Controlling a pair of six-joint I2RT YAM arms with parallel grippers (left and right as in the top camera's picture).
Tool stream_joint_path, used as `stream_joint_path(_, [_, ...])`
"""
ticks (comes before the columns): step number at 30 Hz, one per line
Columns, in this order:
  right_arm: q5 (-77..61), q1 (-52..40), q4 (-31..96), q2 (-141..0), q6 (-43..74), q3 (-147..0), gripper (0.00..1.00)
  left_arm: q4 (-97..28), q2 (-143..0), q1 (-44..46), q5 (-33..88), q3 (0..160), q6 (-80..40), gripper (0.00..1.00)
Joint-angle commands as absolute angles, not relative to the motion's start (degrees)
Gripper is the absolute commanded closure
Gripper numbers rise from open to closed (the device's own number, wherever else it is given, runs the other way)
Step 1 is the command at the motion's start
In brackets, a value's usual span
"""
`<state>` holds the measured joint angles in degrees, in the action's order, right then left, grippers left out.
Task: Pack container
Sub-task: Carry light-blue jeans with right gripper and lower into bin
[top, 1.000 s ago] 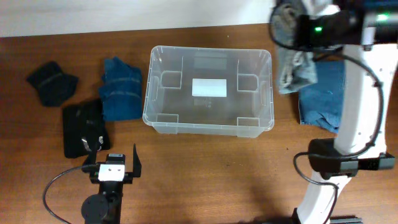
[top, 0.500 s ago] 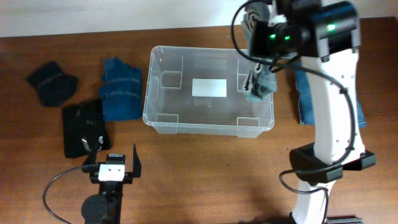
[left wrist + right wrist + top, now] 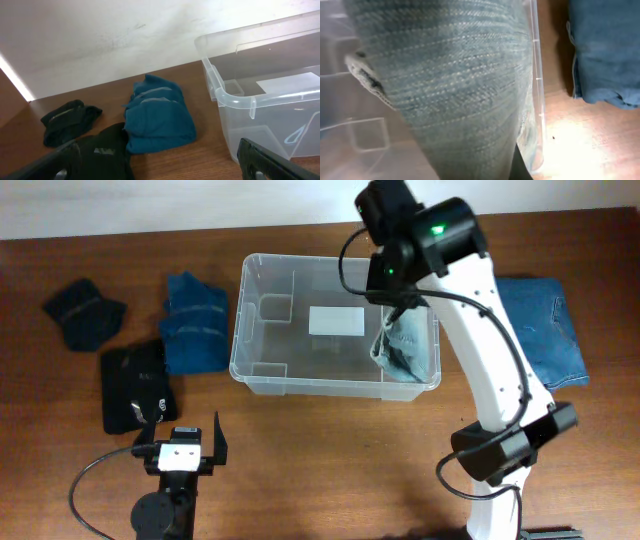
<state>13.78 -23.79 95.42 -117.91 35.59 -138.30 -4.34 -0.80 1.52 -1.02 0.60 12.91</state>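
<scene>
The container (image 3: 262, 376) sits on the tabletop (image 3: 330, 450), just toward 12 o'clock from its middle. Its base is bare but for a white label (image 3: 336, 321). A grey denim garment (image 3: 403, 348) hangs into its 4 o'clock corner. The right end effector (image 3: 394, 305) grips the garment from above, a finger showing against the cloth.

Half a second ago the garment dangled over the 3 o'clock rim; a second ago it was outside, above the folded blue jeans (image 3: 545, 330). The jeans now lie uncovered at the container's 3 o'clock.

At 9 o'clock lie a folded teal garment (image 3: 195, 320) and two black ones, unmoved. The left end effector (image 3: 180, 442) stays parked at 7 o'clock, spread wide.
</scene>
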Motion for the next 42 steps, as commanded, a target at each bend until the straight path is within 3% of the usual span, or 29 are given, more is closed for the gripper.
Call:
stream_joint_path(1, [17.8,-23.9,92.1,-115.9,37.1,-133.8,0.96,-4.8,-0.4,1.2,-0.8,0.5,13.4,0.01])
stream_joint_path(12, [17.2,-23.9,82.6,-115.9,38.0,-120.4,0.96,-4.8,-0.4,1.2,-0.8,0.5,13.4,0.01])
stream_joint_path(27, [17.2,-24.0,79.4,-118.4,37.7,-118.0,0.95,-4.8,-0.4,1.2,-0.8,0.5,13.4,0.01])
stream_joint_path(31, [14.5,-24.1,78.1,-118.5,33.3,-118.0,0.6,-4.8,-0.4,1.2,-0.8,0.5,13.4,0.01])
stream_joint_path(33, [12.1,-24.1,77.1,-118.5,30.3,-118.0,0.49,-4.8,-0.4,1.2,-0.8,0.5,13.4,0.01])
stream_joint_path(36, [9.0,-24.1,76.0,-118.5,26.9,-118.0,0.43,-4.8,-0.4,1.2,-0.8,0.5,13.4,0.01])
stream_joint_path(42, [1.6,-24.1,73.1,-118.3,19.9,-118.0,0.4,-4.8,-0.4,1.2,-0.8,0.5,13.4,0.01])
